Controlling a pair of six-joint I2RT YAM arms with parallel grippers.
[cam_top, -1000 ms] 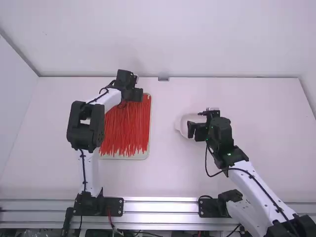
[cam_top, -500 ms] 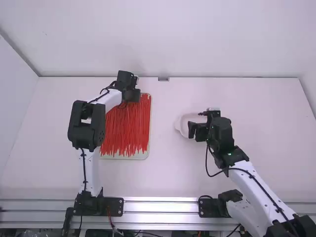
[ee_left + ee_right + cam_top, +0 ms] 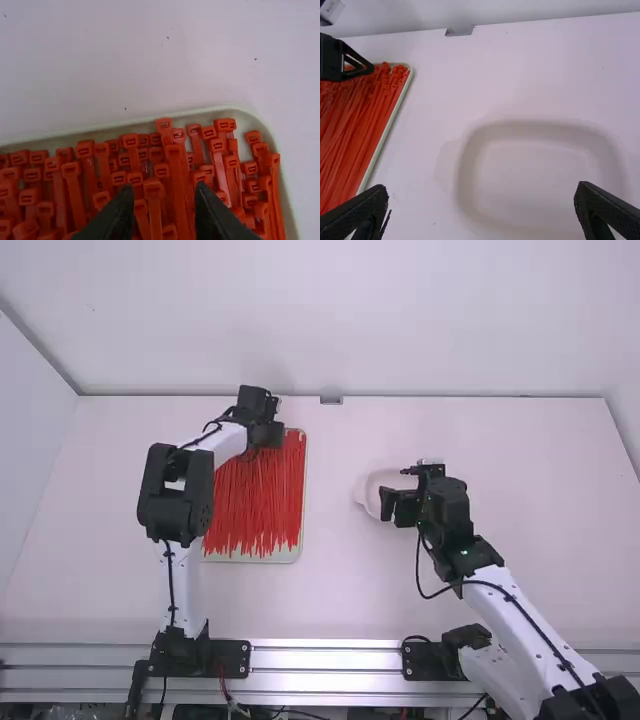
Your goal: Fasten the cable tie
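1. Worktop [image 3: 520, 470]: white and flat, walled in white at the back and on both sides.
2. Tray [image 3: 250, 558]: cream, shallow, with rounded corners. It lies left of the worktop's middle, with its short far end near the far edge.
3. Cable ties [image 3: 255, 500]: red and unfastened, a dense heap filling the tray. They run lengthwise, with their square heads bunched at the tray's far end.
4. Left gripper [image 3: 262, 432]: over the tray's far end, pointing down. Its fingers [image 3: 120, 212] are parted a moderate way and their tips are just above the tie heads. Several heads show between the tips, but no single tie is pinched or lifted.
5. Right gripper [image 3: 400, 502]: near the worktop's middle, a little right of it and well apart from the tray. The jaws are spread wide with nothing between them.
6. Dish [image 3: 470, 145]: white, shallow, a rounded rectangle. It sits on the worktop under the right gripper, between its two finger tips in the right wrist view.
7. Bracket [image 3: 331, 398]: small and grey, at the middle of the worktop's far edge.
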